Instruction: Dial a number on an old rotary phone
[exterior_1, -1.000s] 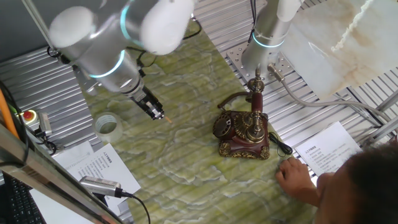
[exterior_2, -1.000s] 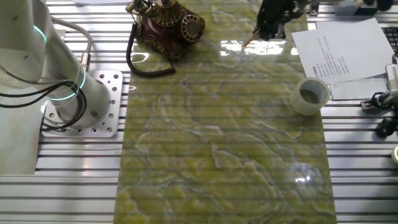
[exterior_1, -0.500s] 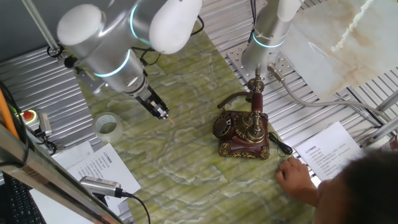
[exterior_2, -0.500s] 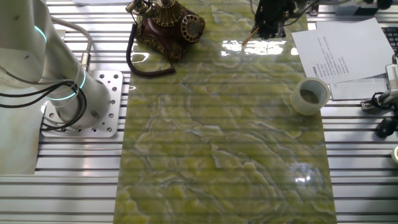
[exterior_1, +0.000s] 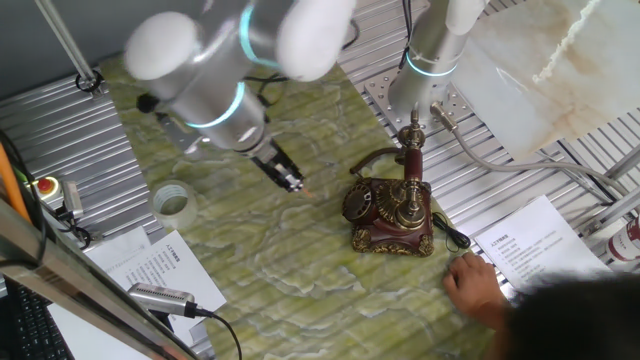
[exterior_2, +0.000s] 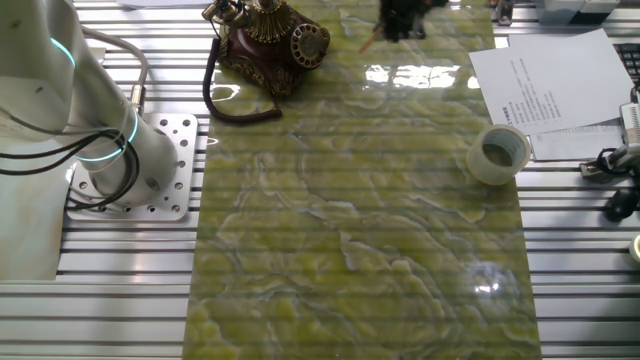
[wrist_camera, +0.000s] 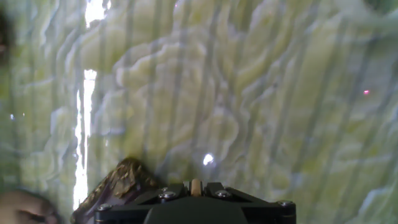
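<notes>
The old rotary phone (exterior_1: 390, 210) stands on the green marbled mat, dark red-brown with brass trim. Its round dial (exterior_1: 360, 203) faces left and its handset rests on the tall cradle. In the other fixed view the phone (exterior_2: 270, 35) sits at the top edge, its black cord looping to its left. My gripper (exterior_1: 293, 182) hangs left of the dial, apart from it, shut on a thin tan stick (exterior_1: 307, 192) that points toward the phone. The gripper (exterior_2: 400, 18) is partly cut off in the other fixed view. In the hand view the stick (wrist_camera: 196, 185) sits between the closed jaws, with the phone's edge (wrist_camera: 118, 183) at lower left.
A clear tape roll (exterior_1: 173, 203) lies on the mat's left side, also in the other fixed view (exterior_2: 498, 155). Printed sheets (exterior_1: 150, 265) (exterior_1: 530, 245) lie off the mat. A person's hand (exterior_1: 470, 285) rests near the phone. A second arm's base (exterior_1: 430, 60) stands behind the phone.
My gripper has moved steadily right across the mat toward the phone's dial, still holding the stick. The phone and tape roll have not moved.
</notes>
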